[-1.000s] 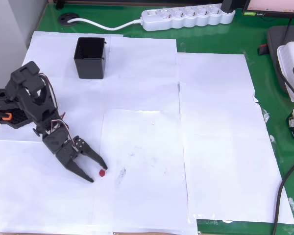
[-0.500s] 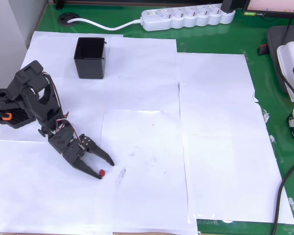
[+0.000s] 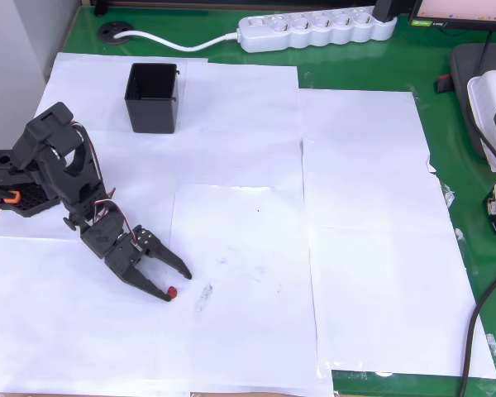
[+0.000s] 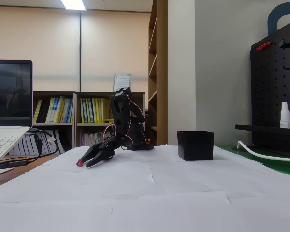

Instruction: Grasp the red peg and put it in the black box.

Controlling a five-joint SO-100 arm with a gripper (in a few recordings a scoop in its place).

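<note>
In the overhead view's lower left, the released gripper (image 3: pixel 178 283) bracketed the peg (image 3: pixel 172 291), which lay beside its lower fingertip.

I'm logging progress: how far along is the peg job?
Done: the black two-finger gripper has reached the tiny dark-red round peg, jaws open around it. In hand: nothing gripped; the peg lies on the white paper. Left: close, lift, carry to the square black plastic box, apparently empty.
</note>
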